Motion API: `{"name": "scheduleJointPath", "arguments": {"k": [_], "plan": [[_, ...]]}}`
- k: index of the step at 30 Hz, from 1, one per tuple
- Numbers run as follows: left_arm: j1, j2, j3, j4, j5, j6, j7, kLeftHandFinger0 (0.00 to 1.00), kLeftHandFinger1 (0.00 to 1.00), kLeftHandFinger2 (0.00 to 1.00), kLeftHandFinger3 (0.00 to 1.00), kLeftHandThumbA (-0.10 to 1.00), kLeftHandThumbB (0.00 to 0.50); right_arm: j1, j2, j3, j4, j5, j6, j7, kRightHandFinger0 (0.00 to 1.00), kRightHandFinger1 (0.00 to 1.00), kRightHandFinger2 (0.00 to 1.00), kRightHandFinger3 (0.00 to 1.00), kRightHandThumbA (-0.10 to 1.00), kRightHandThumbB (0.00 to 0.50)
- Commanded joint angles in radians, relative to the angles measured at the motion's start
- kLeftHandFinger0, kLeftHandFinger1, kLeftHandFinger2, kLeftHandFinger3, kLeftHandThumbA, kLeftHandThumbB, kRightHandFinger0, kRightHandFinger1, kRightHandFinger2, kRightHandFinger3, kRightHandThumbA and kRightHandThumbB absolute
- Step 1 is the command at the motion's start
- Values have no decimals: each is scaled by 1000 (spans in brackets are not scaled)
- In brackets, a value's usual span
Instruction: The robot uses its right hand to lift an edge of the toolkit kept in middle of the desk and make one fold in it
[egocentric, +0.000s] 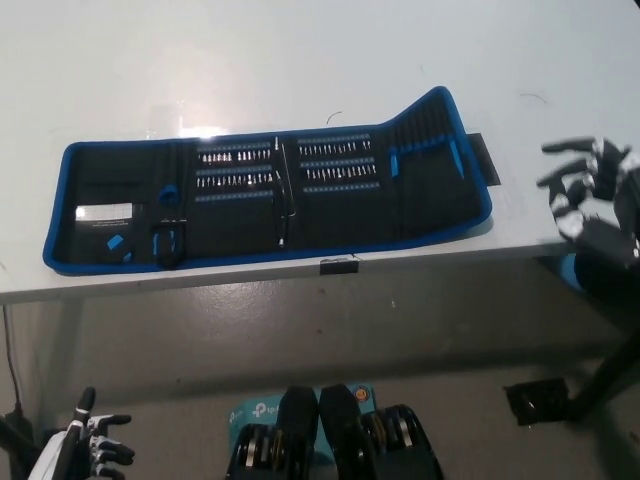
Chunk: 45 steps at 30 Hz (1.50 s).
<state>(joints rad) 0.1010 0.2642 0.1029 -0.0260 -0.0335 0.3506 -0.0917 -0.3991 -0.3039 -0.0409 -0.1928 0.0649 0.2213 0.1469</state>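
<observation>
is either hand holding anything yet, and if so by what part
Nothing is held. The right hand is open above the desk's right edge, clear of the toolkit. The left hand rests open at lower left.

Black right hand (590, 190) raised at far right, fingers spread, white left hand (92, 448) low at lower left

1 head view looks steeply down on the desk (300, 60) from above.

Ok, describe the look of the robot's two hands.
The left hand is white with black patches on its fingers. The right hand is black with pale, silvery patches on its fingers, though it is blurred here.
</observation>
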Motion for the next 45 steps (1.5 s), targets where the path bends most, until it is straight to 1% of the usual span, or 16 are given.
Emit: {"name": "scheduleJointPath", "arguments": {"k": [1, 4, 7, 12, 13, 15, 16, 19, 20, 22, 25, 32, 35, 39, 42, 45], "plan": [[0, 20, -4, -39, 5, 14, -14, 439, 462, 398, 639, 1000, 500, -81, 17, -12, 53, 36, -16, 9, 229, 270, 386, 657, 372, 159], [2, 24, -8, -29, 9, -3, -16, 497, 476, 434, 647, 1000, 500, -130, 44, -28, 100, 43, 39, -13, 303, 333, 423, 695, 390, 169], [2, 21, -8, -26, 2, -13, -19, 463, 457, 406, 629, 1000, 500, -176, 90, -54, 183, 44, 60, -53, 336, 386, 481, 747, 458, 170], [-1, 19, -8, -25, 1, -8, -17, 446, 472, 405, 634, 1000, 500, -220, 181, -129, 263, 102, 97, -99, 449, 502, 574, 846, 446, 202], [-2, 19, -10, -19, 3, -16, -18, 448, 469, 417, 634, 1000, 500, -227, 227, -159, 286, 110, 76, -139, 581, 674, 711, 938, 407, 174], [-5, 12, -6, -14, -3, -26, -16, 438, 447, 395, 607, 1000, 500, -238, 256, -171, 317, 93, 40, -160, 833, 954, 936, 1000, 418, 157], [-4, 12, -7, -17, -3, -22, -16, 433, 448, 393, 612, 1000, 500, -241, 264, -172, 326, 86, 31, -159, 995, 1000, 1000, 1000, 449, 131], [-2, 9, -7, -20, -2, -17, -15, 427, 446, 389, 638, 1000, 500, -240, 267, -159, 351, 55, -6, -159, 1000, 1000, 1000, 1000, 556, 128], [1, 10, -10, -20, 1, -18, -16, 436, 453, 404, 649, 1000, 500, -238, 269, -155, 362, 52, -18, -160, 1000, 1000, 1000, 1000, 613, 152], [0, 10, -12, -18, 6, -19, -14, 481, 471, 418, 635, 1000, 500, -238, 266, -140, 382, 16, -8, -183, 1000, 1000, 1000, 1000, 790, 247], [0, 6, -7, -25, 5, -2, -6, 497, 480, 410, 629, 1000, 500, -238, 253, -120, 407, -22, 14, -209, 1000, 1000, 1000, 1000, 940, 317], [-6, 0, -10, -19, 5, -20, -7, 444, 472, 392, 621, 1000, 500, -199, 289, -152, 449, 4, 16, -263, 1000, 1000, 1000, 1000, 930, 351], [-1, -4, -7, -32, 4, -4, -2, 471, 462, 381, 618, 1000, 500, -177, 288, -141, 476, -6, -12, -268, 1000, 1000, 1000, 1000, 910, 313], [-4, -6, -3, -27, 3, -7, -1, 460, 477, 393, 624, 1000, 500, -156, 298, -150, 496, 7, -31, -280, 1000, 1000, 1000, 1000, 900, 301], [-4, -5, -6, -24, 2, -13, -7, 504, 508, 431, 666, 1000, 500, -122, 329, -162, 498, 27, -31, -291, 1000, 1000, 1000, 1000, 906, 293], [-4, -8, -4, -25, 5, -9, 0, 464, 477, 397, 627, 1000, 500, -106, 345, -154, 503, 22, -31, -293, 1000, 1000, 1000, 1000, 917, 285]]}}
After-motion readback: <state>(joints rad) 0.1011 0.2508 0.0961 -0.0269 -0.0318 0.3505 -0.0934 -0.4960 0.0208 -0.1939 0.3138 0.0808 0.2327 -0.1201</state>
